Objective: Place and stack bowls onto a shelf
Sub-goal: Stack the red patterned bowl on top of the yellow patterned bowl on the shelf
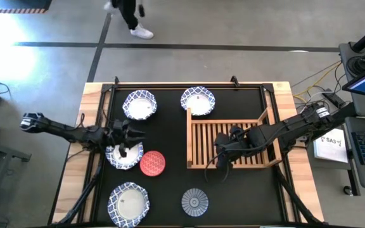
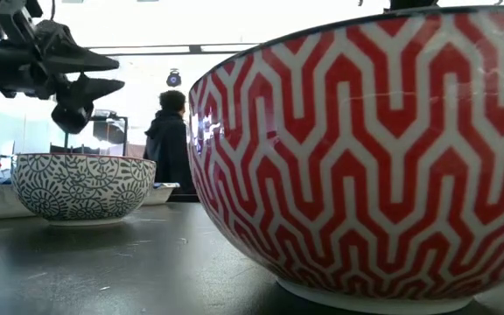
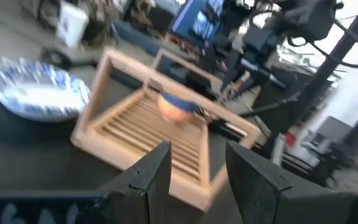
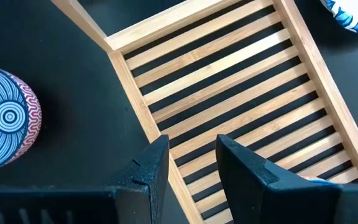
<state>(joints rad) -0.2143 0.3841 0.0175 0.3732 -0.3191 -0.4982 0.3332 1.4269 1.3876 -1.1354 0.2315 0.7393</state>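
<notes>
- We see the left end effector (image 1: 124,140) hovering over the left half of the black mat on the bench (image 1: 90,92), above a large blue-and-white patterned bowl (image 1: 123,157); its 2 fingers (image 3: 151,171) stand apart with nothing between them.
- The small red patterned bowl (image 1: 153,162) sits just beside that bowl, on its right (it is the smaller bowl at the left of the low view).
- 3 more large blue-and-white bowls lie on the mat: one at the far left (image 1: 139,105), one at the far middle (image 1: 198,101) just beyond the rack's far rail, and one at the near left (image 1: 128,202).
- A small grey-blue radial-patterned bowl (image 1: 194,202) rests at the near middle, apart from the others.
- The rectangular light-wood slatted shelf (image 1: 198,142) lies flat on the right half of the mat.
- The right end effector (image 1: 224,159) hangs over the shelf's near rail, fingers (image 4: 148,171) parted and holding nothing; bare slats show just past them in the right wrist view.
- In the left wrist view a blurred orange-and-blue round object (image 3: 178,107) shows at the shelf; we cannot tell what it is.
- A person in dark clothing (image 2: 170,140) stands beyond the bench.
</notes>
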